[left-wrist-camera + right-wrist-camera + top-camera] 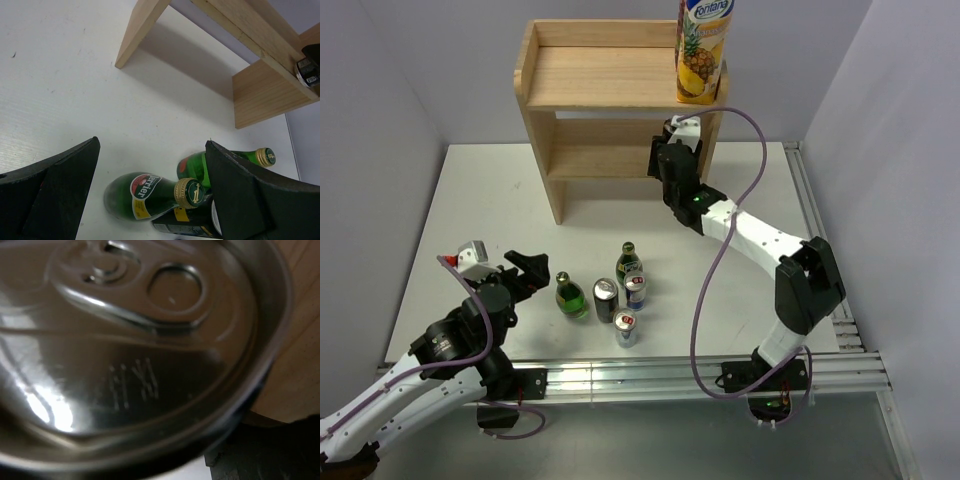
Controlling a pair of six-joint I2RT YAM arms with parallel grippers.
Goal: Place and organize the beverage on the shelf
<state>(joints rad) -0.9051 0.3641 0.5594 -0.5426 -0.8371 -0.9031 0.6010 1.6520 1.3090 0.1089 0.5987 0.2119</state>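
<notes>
The light-wood shelf stands at the back of the table, with a pineapple juice carton on its top board at the right. My right gripper reaches into the lower tier and is shut on a silver-topped can, which fills the right wrist view. My left gripper is open and empty, just left of a green Perrier bottle. In the left wrist view the same bottle stands between and beyond my open fingers.
A second green bottle and three cans stand clustered near the table's front. The shelf's side panels rest on the white table. A metal rail runs along the near edge.
</notes>
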